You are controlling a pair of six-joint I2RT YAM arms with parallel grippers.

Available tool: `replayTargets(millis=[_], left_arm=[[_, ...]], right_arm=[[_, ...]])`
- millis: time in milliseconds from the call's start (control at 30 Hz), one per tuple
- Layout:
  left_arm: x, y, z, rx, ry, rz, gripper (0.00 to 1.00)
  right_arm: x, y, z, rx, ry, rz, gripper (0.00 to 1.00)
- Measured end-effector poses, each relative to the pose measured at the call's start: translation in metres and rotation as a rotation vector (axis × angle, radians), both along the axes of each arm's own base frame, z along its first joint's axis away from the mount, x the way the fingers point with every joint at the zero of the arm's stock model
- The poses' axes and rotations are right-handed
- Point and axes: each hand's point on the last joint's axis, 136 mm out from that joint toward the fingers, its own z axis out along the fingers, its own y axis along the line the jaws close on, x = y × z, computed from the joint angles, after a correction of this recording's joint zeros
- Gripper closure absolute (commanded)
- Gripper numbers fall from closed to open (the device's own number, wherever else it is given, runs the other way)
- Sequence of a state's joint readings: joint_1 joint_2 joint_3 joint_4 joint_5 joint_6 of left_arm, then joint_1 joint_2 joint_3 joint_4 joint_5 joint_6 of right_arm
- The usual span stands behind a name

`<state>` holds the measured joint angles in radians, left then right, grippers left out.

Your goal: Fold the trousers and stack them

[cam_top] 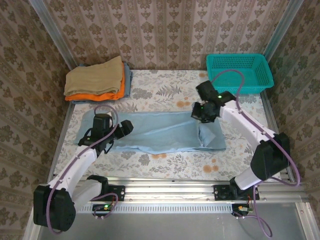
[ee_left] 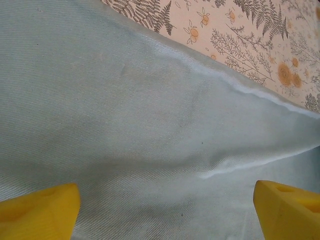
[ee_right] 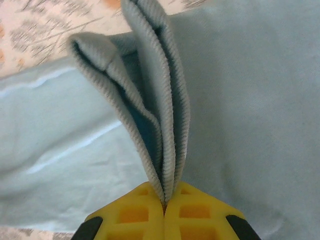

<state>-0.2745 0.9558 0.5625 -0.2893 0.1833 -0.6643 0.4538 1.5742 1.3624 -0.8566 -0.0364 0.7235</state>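
table: flowery top, lying under both grippers.
trousers: pale blue and spread out long and flat. they reach from under the left gripper across to the right gripper. they are not folded small and not on the pile yet, so i think most of the job is left.
folded clothes: a tan one on top of an orange one, far past the left gripper in the back corner.
basket: teal, just behind the right gripper and well apart from the left one.
left gripper: fingers wide apart with nothing between them, well above smooth blue cloth near a seam.
right gripper: fingers pressed together, clamped on the ribbed edge.
ribbed edge: a thick band bent double, hanging down from the right gripper.
how it will handle: i think the trousers are soft, light and floppy. any loose part will sag and drag on the table.
where to hold: the thick band and the seams look best. the flat middle under the left gripper looks thin and hard to pinch.
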Motion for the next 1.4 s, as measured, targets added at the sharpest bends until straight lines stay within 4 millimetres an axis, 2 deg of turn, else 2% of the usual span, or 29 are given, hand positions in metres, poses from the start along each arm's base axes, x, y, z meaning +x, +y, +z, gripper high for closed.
replayTargets(millis=[133,300,467,733,900,1000,1200,1233,1300,1333,1400], left_arm=[[-0.005,0.001,0.000,0.000,0.001,0.000,0.09],[-0.008,0.003,-0.007,0.005,0.019,0.001,0.10],[-0.010,0.003,-0.003,0.001,0.005,0.002,0.09],[-0.011,0.003,-0.006,-0.002,0.007,0.002,0.10],[-0.014,0.003,-0.012,-0.007,0.019,0.007,0.10],[-0.013,0.003,-0.011,-0.007,0.018,0.007,0.10],[-0.014,0.002,-0.011,-0.012,0.020,0.001,0.09],[-0.014,0.002,-0.012,-0.012,0.021,0.001,0.09],[-0.015,0.002,-0.012,-0.010,0.026,0.001,0.08],[-0.016,0.003,-0.013,-0.009,0.029,0.001,0.08],[-0.016,0.003,-0.014,-0.008,0.034,0.001,0.07]], right_arm=[[0.003,0.044,-0.004,0.020,0.006,0.058,1.00],[0.005,0.080,-0.013,0.054,0.026,0.079,1.00],[0.004,0.103,-0.017,0.115,0.036,0.048,1.00],[0.010,0.134,-0.012,0.219,0.036,-0.006,1.00],[0.002,0.163,-0.014,0.266,0.042,0.008,1.00],[0.001,0.173,-0.014,0.286,0.047,0.004,1.00],[0.019,0.196,-0.024,0.316,0.053,-0.018,1.00],[0.022,0.200,-0.031,0.317,0.064,-0.026,0.93],[0.027,0.207,-0.044,0.324,0.085,-0.043,0.62],[0.028,0.212,-0.051,0.332,0.101,-0.044,0.55],[0.029,0.222,-0.063,0.356,0.124,-0.040,0.46]])
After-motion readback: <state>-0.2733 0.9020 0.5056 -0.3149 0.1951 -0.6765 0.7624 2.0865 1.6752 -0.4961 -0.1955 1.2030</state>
